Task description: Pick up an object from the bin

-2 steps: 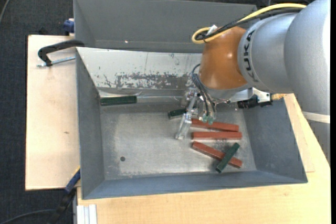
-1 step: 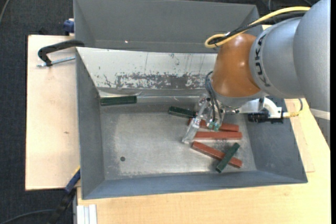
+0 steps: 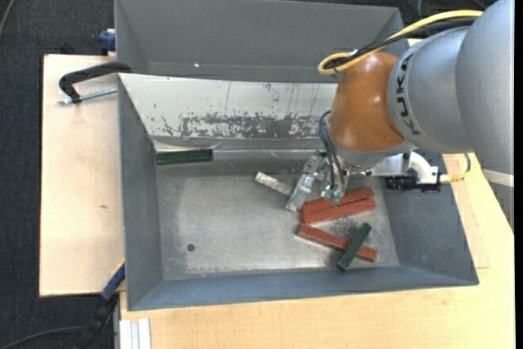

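Gripper point(image 3: 329, 189) low over a red bar point(image 3: 345, 207) near the bin's point(image 3: 139, 200) right wall; its opening cannot be told.
Risk: crowding by the adjacent silver piece point(image 3: 298, 194) could deflect the grasp.

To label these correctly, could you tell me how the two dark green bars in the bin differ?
The back green bar lies alone along the rear wall, level in the view; the front green bar slants across a red bar. The front one sits nearer the gripper. Both are dark, slim sticks.
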`<state>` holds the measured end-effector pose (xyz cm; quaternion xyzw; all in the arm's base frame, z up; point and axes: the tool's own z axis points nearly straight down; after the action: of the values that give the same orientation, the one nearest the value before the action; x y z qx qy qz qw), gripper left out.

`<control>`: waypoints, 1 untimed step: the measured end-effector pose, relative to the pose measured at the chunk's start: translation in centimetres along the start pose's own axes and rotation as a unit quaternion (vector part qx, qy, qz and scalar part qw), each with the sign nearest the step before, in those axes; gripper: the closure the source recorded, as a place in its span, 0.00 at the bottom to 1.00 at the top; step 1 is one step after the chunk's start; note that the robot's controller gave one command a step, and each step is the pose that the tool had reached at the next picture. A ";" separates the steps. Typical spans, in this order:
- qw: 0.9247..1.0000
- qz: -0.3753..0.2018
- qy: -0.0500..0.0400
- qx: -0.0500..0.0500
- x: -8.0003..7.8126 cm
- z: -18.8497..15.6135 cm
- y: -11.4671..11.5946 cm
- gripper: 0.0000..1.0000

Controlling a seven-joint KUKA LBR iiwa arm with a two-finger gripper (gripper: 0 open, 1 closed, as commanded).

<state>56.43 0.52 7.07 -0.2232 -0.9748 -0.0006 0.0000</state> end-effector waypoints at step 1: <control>1.000 -0.001 -0.005 -0.002 -0.2 -6.0 0.2 1.00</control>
<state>56.70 0.62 13.06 -0.2224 -0.9749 -0.0018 -0.0052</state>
